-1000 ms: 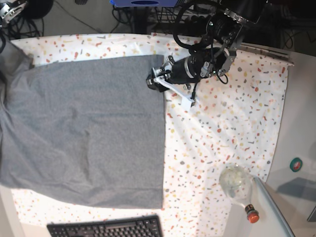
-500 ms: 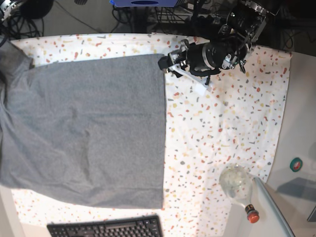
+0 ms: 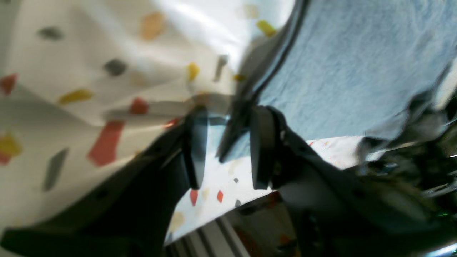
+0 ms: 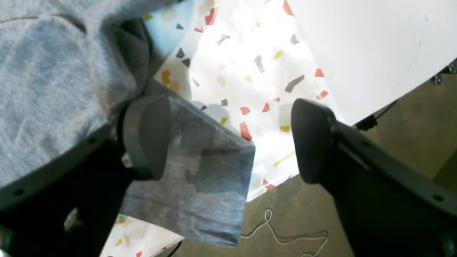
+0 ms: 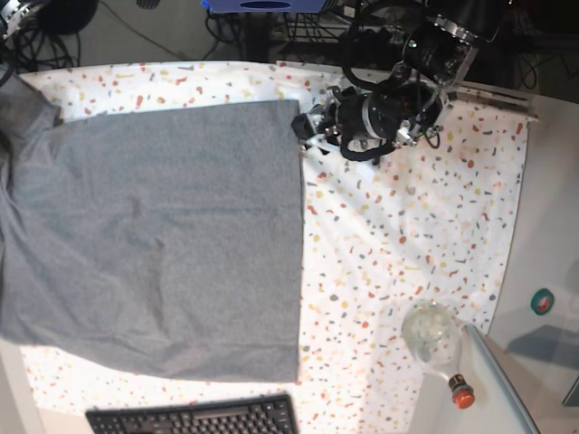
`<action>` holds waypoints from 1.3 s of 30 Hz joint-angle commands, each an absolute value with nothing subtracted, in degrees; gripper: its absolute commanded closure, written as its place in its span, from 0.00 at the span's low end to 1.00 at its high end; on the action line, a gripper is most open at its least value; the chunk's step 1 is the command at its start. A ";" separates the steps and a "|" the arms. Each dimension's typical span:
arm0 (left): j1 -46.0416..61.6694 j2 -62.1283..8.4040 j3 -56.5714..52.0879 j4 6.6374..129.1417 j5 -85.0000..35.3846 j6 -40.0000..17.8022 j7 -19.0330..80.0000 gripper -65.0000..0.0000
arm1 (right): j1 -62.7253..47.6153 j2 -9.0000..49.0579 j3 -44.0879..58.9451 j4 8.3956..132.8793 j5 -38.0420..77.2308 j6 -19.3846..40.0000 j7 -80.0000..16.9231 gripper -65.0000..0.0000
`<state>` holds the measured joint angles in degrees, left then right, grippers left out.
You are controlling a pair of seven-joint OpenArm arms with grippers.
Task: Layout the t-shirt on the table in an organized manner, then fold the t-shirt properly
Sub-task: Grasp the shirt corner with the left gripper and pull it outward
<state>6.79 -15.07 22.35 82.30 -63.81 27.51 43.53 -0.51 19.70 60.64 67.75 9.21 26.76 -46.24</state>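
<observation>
Left end effector (image 3: 225, 142) blurred, t-shirt (image 5: 163, 226) sleeve cut off

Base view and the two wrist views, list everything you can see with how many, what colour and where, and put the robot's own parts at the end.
t-shirt: one, heather grey, spread flat over the left of the table, a sleeve hanging off the far-left edge.
table: one, white cloth with red, yellow and grey flecks, centre.
keyboard: one, black, near edge.
bottle: one, clear with a red cap, lying at the near right.
round sticker: one, teal, right ledge.
left tool: one, black, at the t-shirt's far right corner, pads narrowly apart.
right tool: one, black, open over the hanging sleeve.
</observation>
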 commanded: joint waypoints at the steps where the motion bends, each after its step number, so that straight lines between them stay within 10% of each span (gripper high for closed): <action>1: 5.93 -14.02 24.57 81.45 -62.64 28.00 41.89 0.69 | 0.04 21.23 60.79 68.62 9.80 26.68 -45.23 0.24; 14: 4.97 -14.02 28.88 84.62 -65.89 28.00 41.89 0.70 | -0.22 21.41 60.79 68.62 9.71 26.68 -45.23 0.24; 19: 5.23 -14.29 28.79 84.62 -65.98 28.09 41.89 1.00 | -0.22 21.41 60.79 68.62 9.71 26.68 -45.23 0.24; 39: 5.67 -17.98 27.30 84.44 -65.80 28.18 41.45 1.00 | -0.31 21.23 60.79 69.05 9.80 26.68 -45.41 0.24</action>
